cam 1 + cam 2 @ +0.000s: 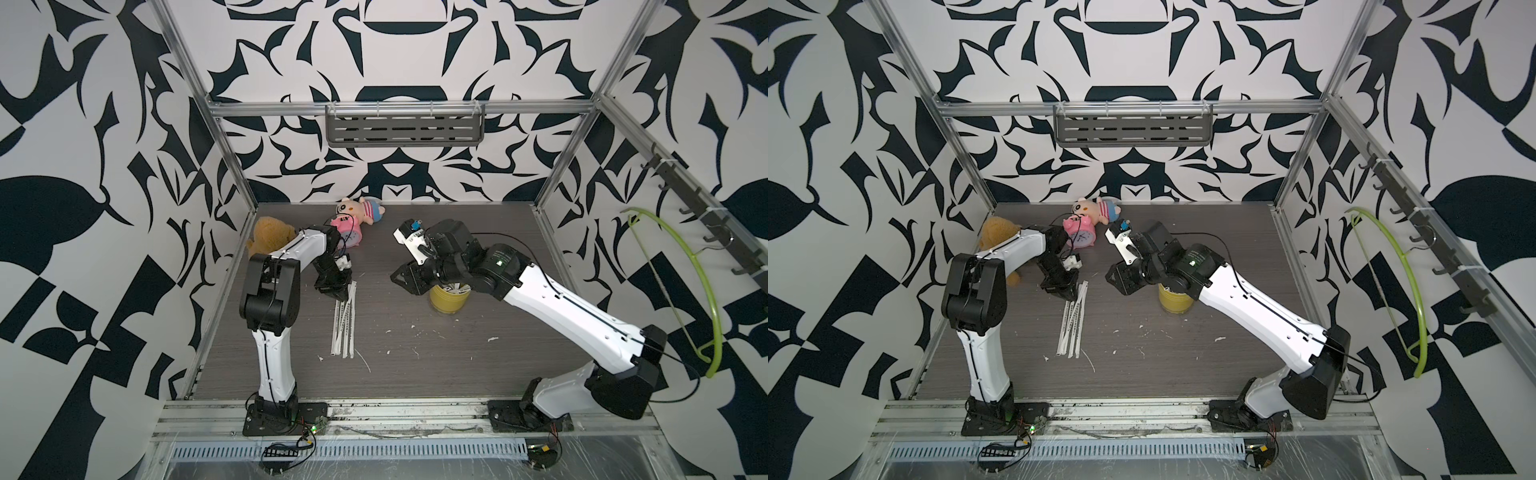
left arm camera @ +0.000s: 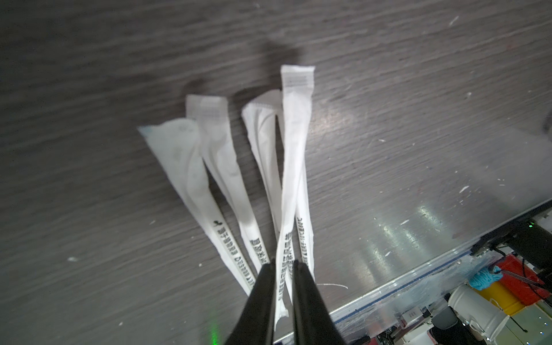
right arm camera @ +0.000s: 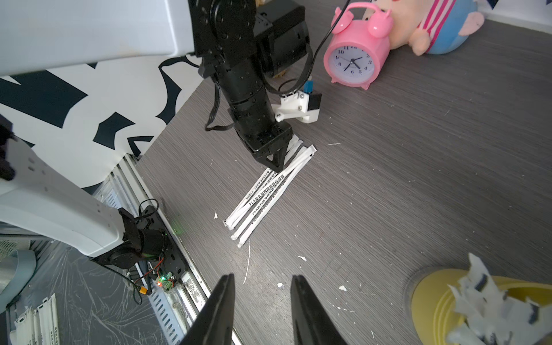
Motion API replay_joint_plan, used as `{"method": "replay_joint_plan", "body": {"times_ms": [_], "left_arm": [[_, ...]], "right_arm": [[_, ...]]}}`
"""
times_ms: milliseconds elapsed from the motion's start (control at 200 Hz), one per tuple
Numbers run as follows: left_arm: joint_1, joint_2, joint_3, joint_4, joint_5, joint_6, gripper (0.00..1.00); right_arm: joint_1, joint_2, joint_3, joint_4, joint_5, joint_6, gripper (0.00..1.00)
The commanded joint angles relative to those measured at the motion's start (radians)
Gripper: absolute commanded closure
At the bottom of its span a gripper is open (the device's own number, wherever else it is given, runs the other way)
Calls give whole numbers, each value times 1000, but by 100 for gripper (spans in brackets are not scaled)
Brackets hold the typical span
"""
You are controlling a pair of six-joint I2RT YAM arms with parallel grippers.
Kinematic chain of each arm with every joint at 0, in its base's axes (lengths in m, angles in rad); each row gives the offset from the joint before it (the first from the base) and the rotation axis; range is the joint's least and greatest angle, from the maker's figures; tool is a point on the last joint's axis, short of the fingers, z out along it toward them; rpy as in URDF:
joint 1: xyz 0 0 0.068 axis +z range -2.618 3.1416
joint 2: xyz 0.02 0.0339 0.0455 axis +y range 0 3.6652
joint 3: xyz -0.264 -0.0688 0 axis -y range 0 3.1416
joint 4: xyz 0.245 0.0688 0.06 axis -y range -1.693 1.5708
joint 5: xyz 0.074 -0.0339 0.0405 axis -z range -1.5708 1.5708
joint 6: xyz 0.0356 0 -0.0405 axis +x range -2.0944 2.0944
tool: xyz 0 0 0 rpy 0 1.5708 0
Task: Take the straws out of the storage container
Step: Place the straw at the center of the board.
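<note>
L jaws barely parted round one straw point(image 2: 294, 167), grip unclear; R jaws part-open, empty. Risk was wrapper clinging, dragging pile point(image 1: 344, 328).

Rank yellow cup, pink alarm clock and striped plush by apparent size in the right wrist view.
1. yellow cup: largest, but nearest and cropped.
2. pink alarm clock and striped plush: alike, plush cropped, unranked.

**Camera arrangement.** Both top views look steeply down from high at the front onto the whole surface point(image 1: 457, 374). The left wrist view hangs close over the straws point(image 2: 294, 167), past the left claw point(image 2: 283, 264). The right wrist view looks past the right claw point(image 3: 262, 276) across the surface, sharing those straws.
</note>
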Motion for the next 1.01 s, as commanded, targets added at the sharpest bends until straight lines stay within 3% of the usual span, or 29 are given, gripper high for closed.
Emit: {"method": "replay_joint_plan", "body": {"times_ms": [0, 295, 430, 480, 625, 715, 855, 1000], "left_arm": [[7, -45, -12, -10, 19, 6, 83], [8, -89, -62, 42, 10, -37, 83], [-4, -222, -109, 155, 9, -80, 83], [-15, -292, -116, 207, 6, -89, 82], [-90, -497, -146, 390, 47, -68, 78], [-157, -616, -197, 522, 61, -27, 71], [-244, -784, -302, 701, 99, 70, 63], [-282, -851, -384, 778, 175, 142, 58]], "right_arm": [[4, -39, 41, -8, 31, -12, 64], [3, -67, 60, -57, 113, -43, 63], [-1, -73, 109, -153, 285, -118, 56], [-28, -79, 122, -177, 295, -159, 55], [-172, -97, 97, -200, 262, -301, 55], [-266, -120, 25, -172, 132, -445, 55], [-349, -170, -103, -53, 41, -593, 54], [-433, -118, -122, -54, -113, -717, 52]]}}
